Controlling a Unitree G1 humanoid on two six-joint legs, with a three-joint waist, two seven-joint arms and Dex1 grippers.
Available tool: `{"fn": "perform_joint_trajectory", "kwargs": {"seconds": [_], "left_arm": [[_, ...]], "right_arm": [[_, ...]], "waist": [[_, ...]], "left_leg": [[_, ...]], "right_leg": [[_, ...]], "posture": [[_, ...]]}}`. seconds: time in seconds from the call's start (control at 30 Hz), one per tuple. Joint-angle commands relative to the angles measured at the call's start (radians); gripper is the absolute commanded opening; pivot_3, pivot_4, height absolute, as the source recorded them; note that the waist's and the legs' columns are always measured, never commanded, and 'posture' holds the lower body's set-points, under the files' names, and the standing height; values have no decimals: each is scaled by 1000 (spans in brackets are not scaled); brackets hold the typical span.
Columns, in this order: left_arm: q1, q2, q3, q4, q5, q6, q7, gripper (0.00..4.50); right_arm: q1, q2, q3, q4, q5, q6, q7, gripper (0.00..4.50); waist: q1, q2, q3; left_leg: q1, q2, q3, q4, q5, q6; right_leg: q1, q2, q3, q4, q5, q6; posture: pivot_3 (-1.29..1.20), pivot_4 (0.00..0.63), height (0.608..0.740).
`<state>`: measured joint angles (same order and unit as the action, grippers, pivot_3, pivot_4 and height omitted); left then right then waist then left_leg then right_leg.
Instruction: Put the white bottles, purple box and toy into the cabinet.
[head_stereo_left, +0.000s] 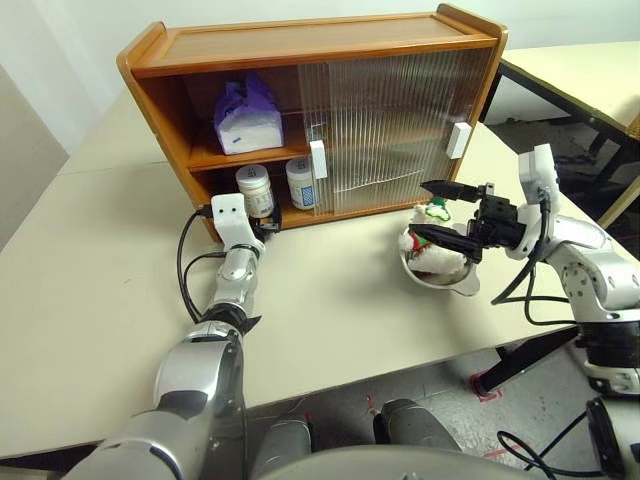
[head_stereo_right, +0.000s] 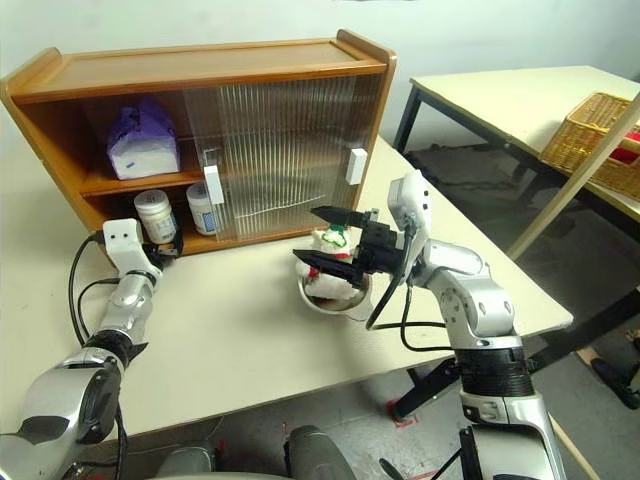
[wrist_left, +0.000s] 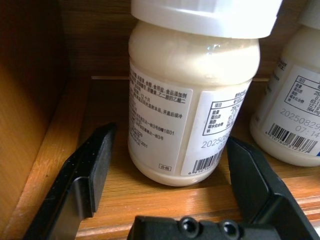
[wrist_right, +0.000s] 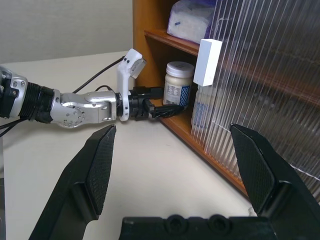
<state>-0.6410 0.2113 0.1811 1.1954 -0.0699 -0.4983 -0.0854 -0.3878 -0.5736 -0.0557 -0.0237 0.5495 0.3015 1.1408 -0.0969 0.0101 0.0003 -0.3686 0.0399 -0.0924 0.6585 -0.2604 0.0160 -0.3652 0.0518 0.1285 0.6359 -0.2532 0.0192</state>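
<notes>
Bottle (wrist_left: 192, 100) barcode readable at left wrist | left pincer (wrist_left: 167, 165) unclenched | right pincer (head_stereo_left: 432, 212) spread

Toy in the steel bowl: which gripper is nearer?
Right. The right gripper hangs open just over the toy in its bowl; the left gripper is open at the cabinet's lower shelf.

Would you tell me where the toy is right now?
The toy sits in a steel bowl on the table, in front of the cabinet's closed sliding door, just beyond the right gripper.
</notes>
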Motion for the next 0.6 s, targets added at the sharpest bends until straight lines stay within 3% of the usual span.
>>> {"fn": "perform_joint_trajectory", "kwargs": {"seconds": [0.03, 0.27, 0.4, 0.6], "left_arm": [[39, -11, 7, -10, -10, -8, -37, 4478], [131, -33, 0, -155, -38, -52, -118, 4478], [219, -37, -17, -329, -57, -33, -165, 4478], [364, 6, -45, -732, -91, 108, -238, 4478]], "right_arm": [[-17, 1, 11, 12, -9, 3, 1, 4500], [-21, 4, 15, 25, -10, -3, 14, 4500], [-22, 7, 18, 42, -14, -13, 25, 4500], [-23, 12, 20, 64, -19, -25, 39, 4500]], "waist": [[1, 0, 0], [8, 0, 0], [11, 0, 0], [18, -1, 0]], "left_leg": [[0, 0, 0, 0, 0, 0], [-3, 0, 0, 1, 0, 1], [-4, 0, 0, 1, 0, 0], [-6, 0, 0, 1, 0, 0]], "right_leg": [[0, 0, 0, 0, 0, 0], [-2, 0, 0, 0, 0, 0], [-2, 0, 0, 0, 0, 0], [-4, 0, -1, 0, 0, -1]], "posture": [[-141, 0, 740], [-120, 0, 740], [-110, 0, 740], [-96, 0, 740]]}}
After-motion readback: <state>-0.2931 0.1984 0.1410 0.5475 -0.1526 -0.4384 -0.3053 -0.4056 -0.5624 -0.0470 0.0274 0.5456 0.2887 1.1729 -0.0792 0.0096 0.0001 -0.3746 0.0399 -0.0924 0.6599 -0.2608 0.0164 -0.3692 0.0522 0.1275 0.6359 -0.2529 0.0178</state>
